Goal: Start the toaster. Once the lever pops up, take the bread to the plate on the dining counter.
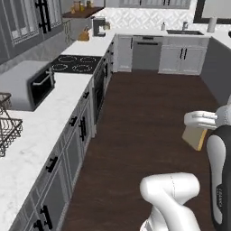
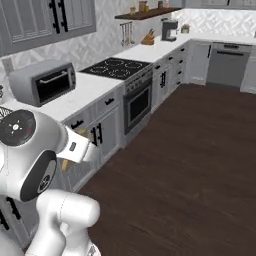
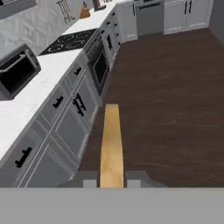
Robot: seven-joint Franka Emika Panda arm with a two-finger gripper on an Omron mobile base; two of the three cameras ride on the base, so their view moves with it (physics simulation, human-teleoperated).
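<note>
My gripper (image 3: pixel 111 180) is shut on the bread (image 3: pixel 111 144), a pale tan slice seen edge-on between the two fingertips. In the left base view the bread (image 1: pixel 196 137) hangs below the gripper (image 1: pixel 199 130) at the right, above the dark wood floor. In the right base view the gripper (image 2: pixel 69 158) sits beside the arm's big joint, and a corner of the bread (image 2: pixel 64 164) peeks out under it. The toaster, the lever and the plate are out of view.
A marble counter (image 1: pixel 40 131) with grey drawer cabinets runs along the left, carrying a grey toaster oven, a black cooktop (image 1: pixel 74 63) and a wire basket (image 1: pixel 6 128). A dishwasher (image 1: pixel 146 54) and a sink stand at the far wall. Dark wood floor (image 1: pixel 144 117) lies open ahead.
</note>
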